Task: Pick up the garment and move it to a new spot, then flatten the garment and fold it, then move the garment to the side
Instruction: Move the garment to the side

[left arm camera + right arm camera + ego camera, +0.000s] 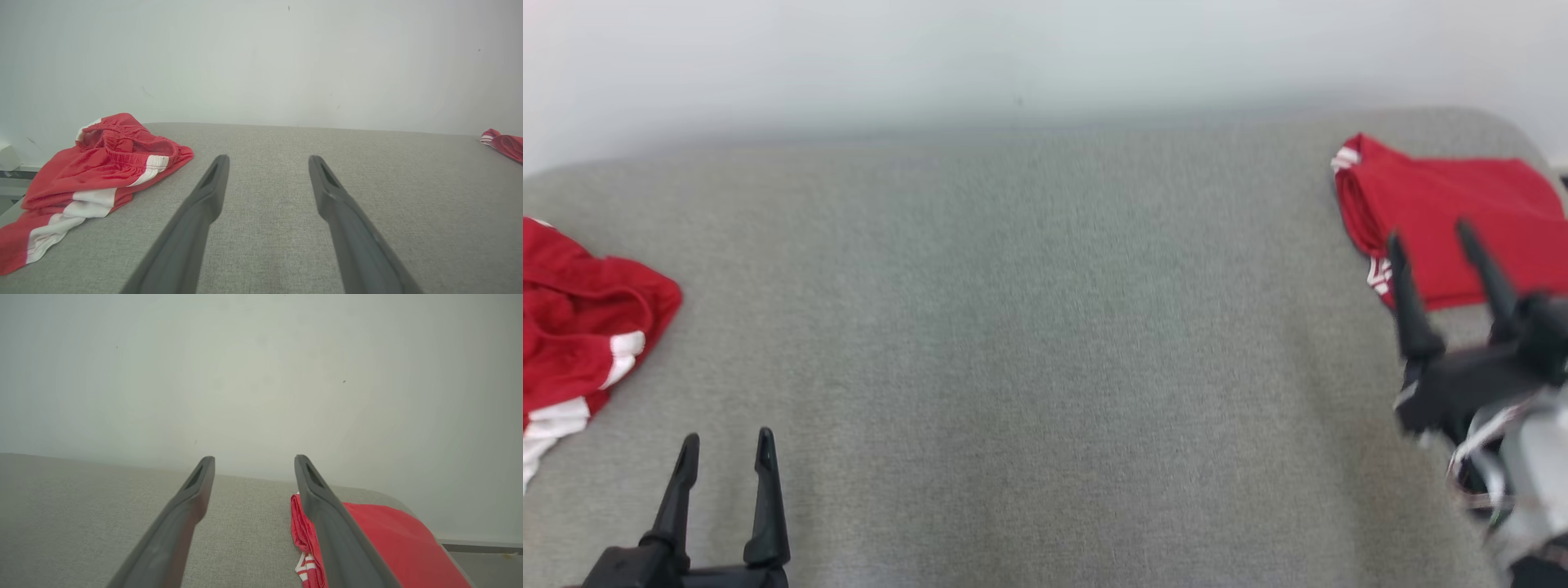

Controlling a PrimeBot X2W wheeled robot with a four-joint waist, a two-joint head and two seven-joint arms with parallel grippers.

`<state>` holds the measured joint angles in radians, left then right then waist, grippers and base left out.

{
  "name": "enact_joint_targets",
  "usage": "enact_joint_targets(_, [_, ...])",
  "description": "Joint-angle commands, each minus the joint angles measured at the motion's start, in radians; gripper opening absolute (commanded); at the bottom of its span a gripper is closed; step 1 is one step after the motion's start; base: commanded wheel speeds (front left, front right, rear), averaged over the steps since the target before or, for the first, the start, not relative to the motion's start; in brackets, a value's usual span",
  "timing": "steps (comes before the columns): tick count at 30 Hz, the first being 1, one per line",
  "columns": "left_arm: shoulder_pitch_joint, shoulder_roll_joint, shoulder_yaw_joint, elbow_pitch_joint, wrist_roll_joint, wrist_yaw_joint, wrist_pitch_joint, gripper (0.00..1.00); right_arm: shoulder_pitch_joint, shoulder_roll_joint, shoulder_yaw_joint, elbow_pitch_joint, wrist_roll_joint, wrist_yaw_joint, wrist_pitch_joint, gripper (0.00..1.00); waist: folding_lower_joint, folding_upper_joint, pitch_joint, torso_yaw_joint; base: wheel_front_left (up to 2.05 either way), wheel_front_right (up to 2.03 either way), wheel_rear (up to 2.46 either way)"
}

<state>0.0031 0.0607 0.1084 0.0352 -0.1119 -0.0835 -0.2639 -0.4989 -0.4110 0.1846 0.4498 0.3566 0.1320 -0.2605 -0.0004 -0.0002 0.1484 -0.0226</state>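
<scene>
Head view: crumpled red shorts lie at nine o'clock on the grey counter, and a folded red garment at two o'clock. Left wrist view: the left gripper has its jaws spread wide and empty. Right wrist view: the right gripper is likewise spread and empty, by the folded red garment.

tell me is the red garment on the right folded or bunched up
Folded: the right garment lies flat as a neat rectangle with straight edges and stacked layers along one side.

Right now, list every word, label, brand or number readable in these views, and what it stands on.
None can be read.
The crumpled red garment and the folded red garment show white stripes, no lettering.
The grey surface carries no print.
</scene>
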Motion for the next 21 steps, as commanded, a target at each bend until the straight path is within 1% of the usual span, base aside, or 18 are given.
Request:
enact_joint_targets(1, [0.017, -0.002, 0.003, 0.005, -0.003, 0.003, 0.0, 1.0, 0.045, 0.019, -0.012, -0.021, -0.011, -0.002, -0.004, 1.0, 0.0004, 0.0002, -0.062, 0.02, 0.0, 0.0, 0.0])
enact_joint_targets(2, [0.023, -0.002, 0.003, 0.009, -0.003, 0.002, 0.0, 1.0, 0.082, 0.036, -0.028, -0.042, -0.013, -0.002, -0.004, 1.0, 0.0004, 0.0002, -0.073, 0.023, 0.0, 0.0, 0.0])
enact_joint_targets(3, [0.034, -0.003, 0.004, 0.016, -0.003, 0.002, 0.0, 1.0, 0.151, 0.068, -0.051, -0.083, -0.023, -0.002, -0.004, 1.0, 0.0004, 0.0002, -0.088, 0.024, 0.0, 0.0, 0.0])
enact_joint_targets(8, [0.048, -0.003, 0.006, 0.026, 0.0, 0.002, 0.0, 1.0, 0.299, 0.142, -0.112, -0.17, -0.028, -0.002, 0.001, 1.0, 0.0004, 0.0002, -0.112, 0.029, 0.0, 0.0, 0.0])
enact_joint_targets(15, [0.057, -0.003, 0.009, 0.041, 0.0, -0.001, 0.0, 1.0, 0.441, 0.201, -0.175, -0.28, -0.053, -0.002, 0.03, 1.0, 0.0004, 0.0002, -0.127, 0.035, 0.0, 0.0, 0.0])
enact_joint_targets(21, [0.057, 0.001, 0.014, 0.063, -0.007, -0.003, 0.0, 1.0, 0.516, 0.26, -0.192, -0.331, -0.092, -0.002, 0.038, 1.0, 0.0004, 0.0002, -0.137, 0.041, 0.0, 0.0, 0.0])
